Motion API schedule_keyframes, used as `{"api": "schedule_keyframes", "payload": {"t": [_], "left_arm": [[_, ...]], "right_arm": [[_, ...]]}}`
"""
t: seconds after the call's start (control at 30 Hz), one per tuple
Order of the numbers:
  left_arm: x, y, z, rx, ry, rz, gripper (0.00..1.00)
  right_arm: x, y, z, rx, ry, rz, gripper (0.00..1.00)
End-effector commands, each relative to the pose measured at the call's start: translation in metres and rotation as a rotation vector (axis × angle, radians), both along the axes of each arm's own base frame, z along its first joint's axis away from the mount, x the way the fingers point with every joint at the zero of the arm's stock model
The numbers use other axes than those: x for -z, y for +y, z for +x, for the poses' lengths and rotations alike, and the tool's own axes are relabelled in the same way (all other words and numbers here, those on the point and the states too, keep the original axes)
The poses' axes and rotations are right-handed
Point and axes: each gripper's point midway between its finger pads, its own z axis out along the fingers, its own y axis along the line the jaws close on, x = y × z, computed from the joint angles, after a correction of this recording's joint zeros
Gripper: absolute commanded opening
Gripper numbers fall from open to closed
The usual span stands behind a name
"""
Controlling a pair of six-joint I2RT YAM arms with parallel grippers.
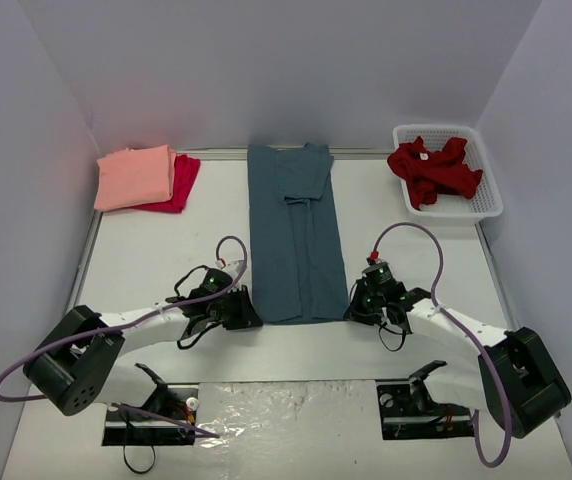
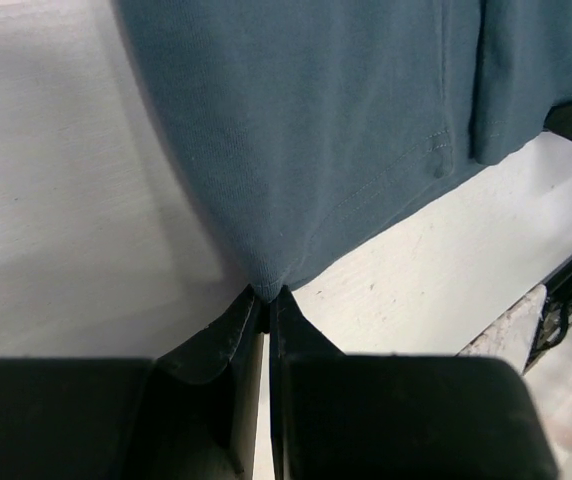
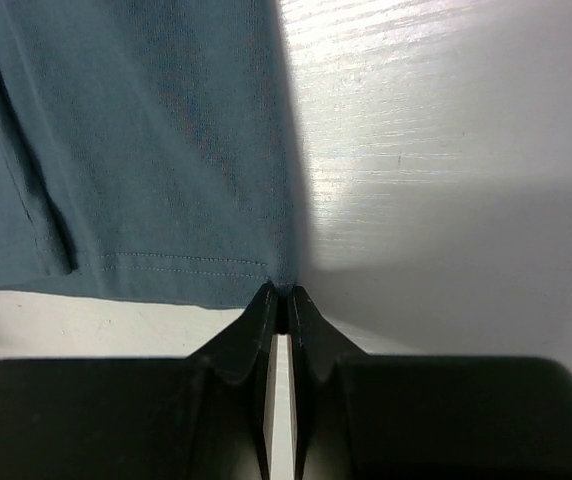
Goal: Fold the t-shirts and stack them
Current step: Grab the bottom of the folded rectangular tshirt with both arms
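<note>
Left fingers (image 2: 236,325) are clenched on the near-left hem corner of the slate-blue t-shirt (image 2: 316,130), and right fingers (image 3: 251,325) are clenched on the near-right corner; both pinch only a small tuck of cloth at the tips. The shirt lies mid-table (image 1: 146,260) as a long strip folded lengthways, running from my fingers to the far edge. Judgement: light, limp and not fragile. It will sag between the two corners and could slide out of so shallow a pinch, so the hem corners are the right hold. Nothing lies near the strip. Far left: the salmon-pink shirt (image 1: 134,177) is folded on the crimson shirt (image 1: 181,185). Far right: the dark red shirt (image 1: 434,170) sits crumpled in the white basket (image 1: 486,205), well apart.
</note>
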Motion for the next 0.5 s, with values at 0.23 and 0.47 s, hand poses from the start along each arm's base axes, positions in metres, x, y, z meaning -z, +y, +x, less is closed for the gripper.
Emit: {"api": "schedule_keyframes", "payload": {"t": [0.23, 0.47], "left_arm": [[0.021, 0.045, -0.027, -0.008, 0.041, 0.204, 0.02], [0.019, 0.044, -0.034, 0.004, 0.030, 0.193, 0.02]], "right_arm": [[-0.006, -0.004, -0.009, 0.013, 0.015, -0.048, 0.00], [-0.015, 0.003, -0.015, -0.003, -0.001, -0.050, 0.00]]}}
